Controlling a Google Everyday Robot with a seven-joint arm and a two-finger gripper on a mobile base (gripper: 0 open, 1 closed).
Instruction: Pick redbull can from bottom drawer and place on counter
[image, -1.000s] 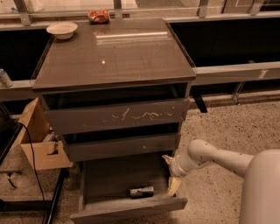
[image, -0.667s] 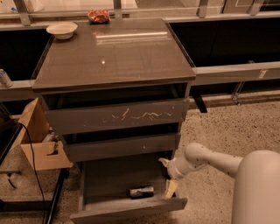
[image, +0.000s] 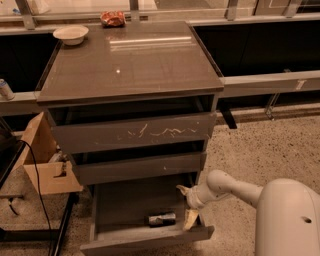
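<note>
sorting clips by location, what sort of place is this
Probably an office or lab workspace, not a home: speckled hard floor, a freestanding cabinet with a glossy counter, a cardboard box beside it. The gripper hangs open in the bottom drawer, beside the redbull can.

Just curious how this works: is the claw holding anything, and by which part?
Nothing is held. The two-finger gripper hangs open over the grey bottom drawer, beside the slim silver redbull can lying there.

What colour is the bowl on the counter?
White bowl, camera view; gripper over bottom drawer, beside redbull can.
</note>
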